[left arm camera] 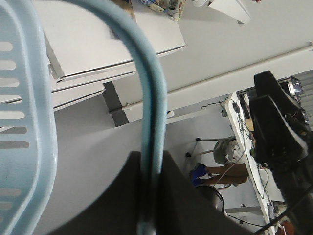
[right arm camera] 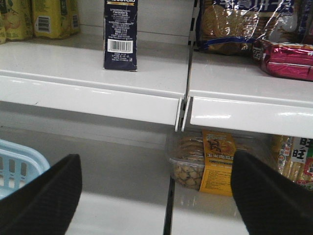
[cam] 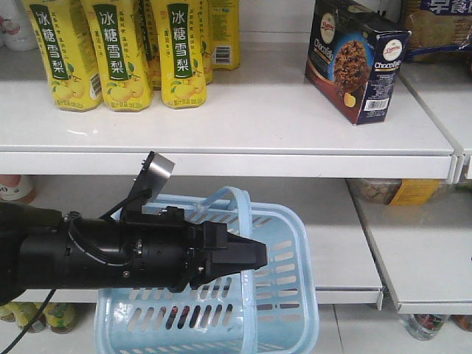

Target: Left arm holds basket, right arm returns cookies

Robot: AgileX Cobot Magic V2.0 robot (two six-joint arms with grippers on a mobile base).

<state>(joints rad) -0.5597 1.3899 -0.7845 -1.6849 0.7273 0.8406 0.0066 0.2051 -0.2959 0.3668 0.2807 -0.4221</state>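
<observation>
Our left hand (cam: 251,254) sits clenched on the arched handle (left arm camera: 149,112) of the light blue basket (cam: 284,295). In the left wrist view that handle runs straight down into the dark pads, pinched tight, with the basket's slotted wall (left arm camera: 24,127) at the left edge. From the front we see the left arm (cam: 110,254) reaching in from the left, thick and black, with its small black block (cam: 157,172) tilted up on a thin bracket above it. The basket hangs at the arm's tip, below the upper shelf (cam: 221,140) and in front of the lower one.

Over to our right hand (right arm camera: 156,196): released, its two dark fingers (right arm camera: 41,196) spread wide apart at the bottom corners of the right wrist view, nothing between them. A corner of the basket (right arm camera: 19,164) peeks in just beside the left finger.

And the cookies (cam: 356,60)? The dark navy-and-brown box stands upright on the upper shelf, near its right end, chocolate-chip picture facing out and barcode on its side. In the right wrist view we see that barcode face (right arm camera: 120,34) above the hand and well apart from it.

Left of the box, well apart, yellow drink cartons (cam: 118,51) line the same shelf. To the right, on the neighbouring shelf, lie a blue packet of round biscuits (right arm camera: 234,24) and a red packet (right arm camera: 286,58). Below, a clear tub of snacks with an orange label (right arm camera: 200,164) sits on the lower shelf.
</observation>
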